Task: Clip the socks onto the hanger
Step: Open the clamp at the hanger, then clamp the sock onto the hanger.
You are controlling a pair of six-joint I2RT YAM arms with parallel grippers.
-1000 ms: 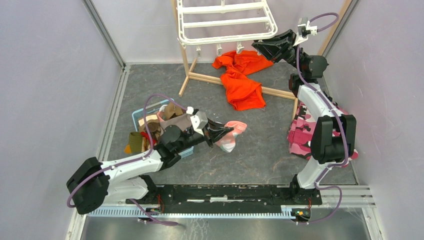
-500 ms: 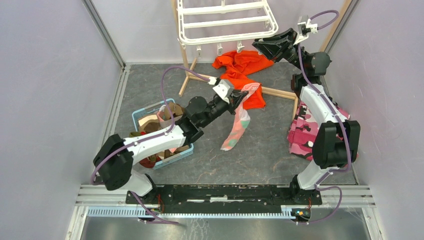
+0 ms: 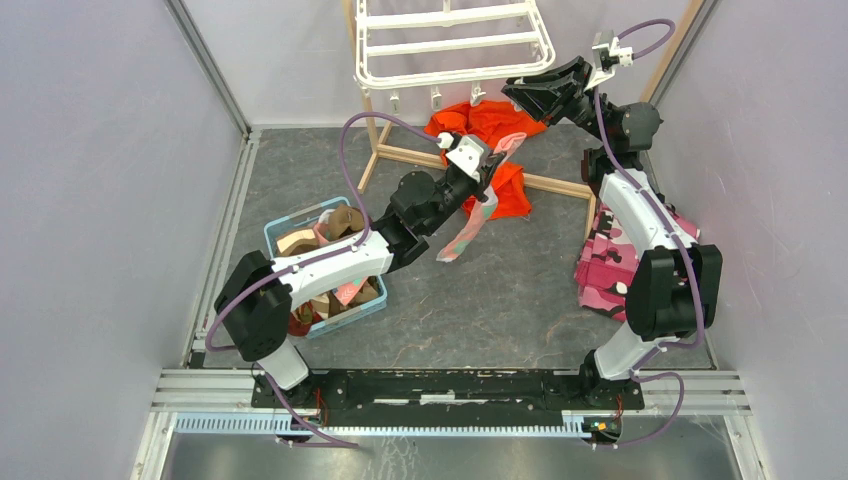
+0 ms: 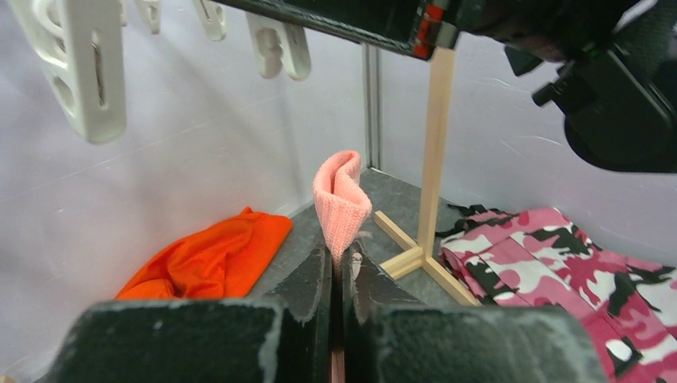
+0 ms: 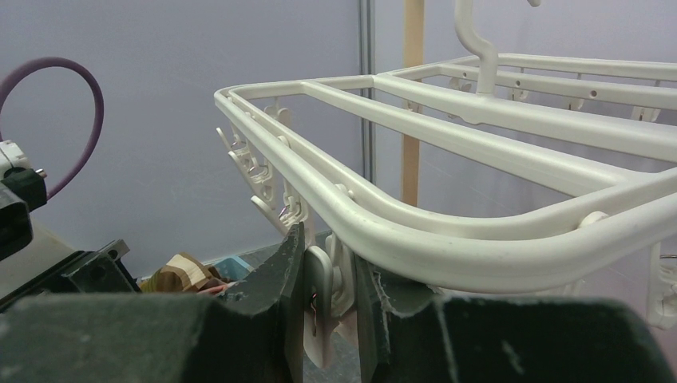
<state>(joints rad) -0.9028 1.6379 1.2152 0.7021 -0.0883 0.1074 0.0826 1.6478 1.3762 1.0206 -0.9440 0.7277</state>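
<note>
My left gripper [image 3: 490,160] is shut on a pink sock [image 3: 472,222] with teal and white patches, lifted high so that it hangs below the hanger's front edge. In the left wrist view the sock's pink cuff [image 4: 342,203] sticks up from between the shut fingers [image 4: 310,279], with white clips [image 4: 275,48] above. The white hanger [image 3: 450,45] hangs at the back. My right gripper [image 3: 512,92] is shut on a clip [image 5: 323,299] at the hanger's front right corner [image 5: 447,239]. More socks [image 3: 320,240] lie in the blue basket [image 3: 275,232].
An orange garment [image 3: 500,125] lies under the hanger on the wooden stand's base [image 3: 545,183]. A pink camouflage cloth [image 3: 605,255] lies at the right beside the right arm. Grey walls close in both sides.
My left arm has carried the pink sock from near the basket up and back toward the hanger's front right. The right gripper stays at the clip.
</note>
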